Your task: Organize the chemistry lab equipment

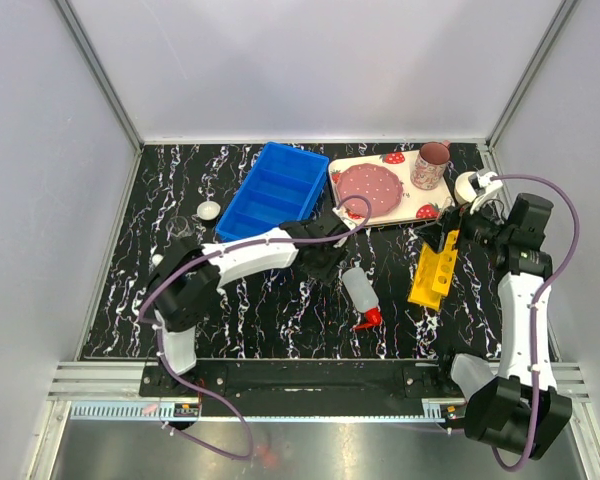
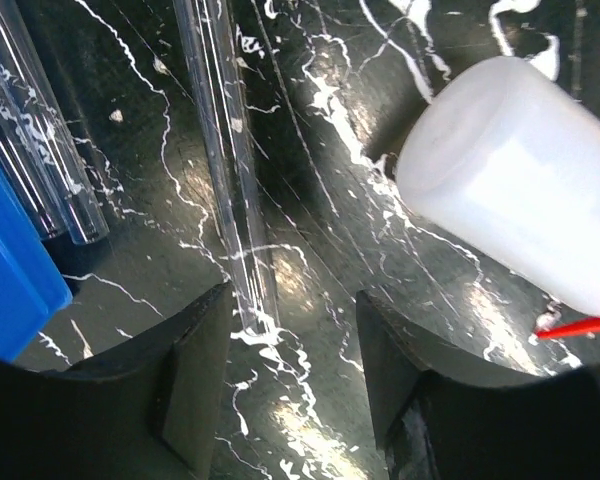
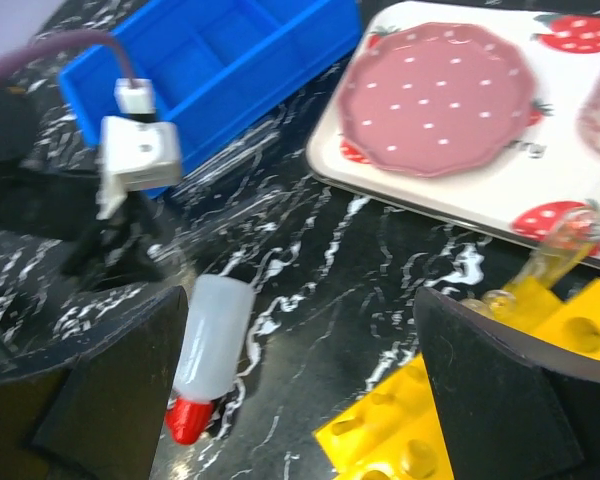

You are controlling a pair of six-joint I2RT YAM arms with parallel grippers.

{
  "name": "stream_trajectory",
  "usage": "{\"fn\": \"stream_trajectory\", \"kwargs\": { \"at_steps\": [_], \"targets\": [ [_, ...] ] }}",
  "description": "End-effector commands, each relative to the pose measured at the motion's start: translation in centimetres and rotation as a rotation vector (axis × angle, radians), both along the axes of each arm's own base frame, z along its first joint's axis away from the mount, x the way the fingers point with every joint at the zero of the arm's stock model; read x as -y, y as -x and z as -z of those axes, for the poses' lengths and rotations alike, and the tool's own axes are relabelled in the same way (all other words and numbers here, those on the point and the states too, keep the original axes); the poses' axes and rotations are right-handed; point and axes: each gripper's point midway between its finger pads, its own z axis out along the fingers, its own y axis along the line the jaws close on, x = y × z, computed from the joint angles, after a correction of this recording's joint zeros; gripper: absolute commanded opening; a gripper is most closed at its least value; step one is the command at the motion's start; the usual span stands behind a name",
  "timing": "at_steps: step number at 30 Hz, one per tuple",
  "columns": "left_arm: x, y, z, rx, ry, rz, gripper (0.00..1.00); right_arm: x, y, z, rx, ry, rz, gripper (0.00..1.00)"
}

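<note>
Tube (image 2: 230, 170) lay flat, near end between fingers of left gripper (image 2: 290, 385), long axis running straight away from pincer. Jaws part-spread, nothing pinched. Right gripper (image 3: 300, 390) spread wide, farther off.

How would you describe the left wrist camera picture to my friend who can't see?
The left end effector, open, points at the end of a thin clear tube lying on a black marbled table. A white squeeze bottle lies at right; a blue tray and more tubes are at left.
</note>
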Motion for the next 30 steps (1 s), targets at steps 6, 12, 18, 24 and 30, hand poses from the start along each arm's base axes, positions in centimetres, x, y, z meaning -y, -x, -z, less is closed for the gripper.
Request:
{"fn": "stream_trajectory", "kwargs": {
  "at_steps": [6,12,18,24,30],
  "targets": [
    [-0.5,-1.7,2.0,0.002,-0.168,0.019,0.50,-2.3,1.8,-1.7,0.046,-0.090,-0.136,1.00],
    [-0.1,-2.2,2.8,-0.012,-0.193,0.017,0.45,-2.5,2.3,-2.0,0.062,-0.091,-0.146,1.00],
    [-0.2,-1.7,3.3,-0.031,-0.191,0.021,0.33,-2.5,2.5,-2.1,0.064,-0.096,-0.156,1.00],
    [-0.1,-1.7,2.9,-0.015,-0.155,0.005,0.24,-2.6,3.1,-2.3,0.078,-0.110,-0.182,1.00],
    [-0.4,-1.1,-1.4,0.082,-0.045,-0.017,0.20,-3.5,4.1,-2.5,0.078,-0.144,-0.257,1.00]
  ]
}}
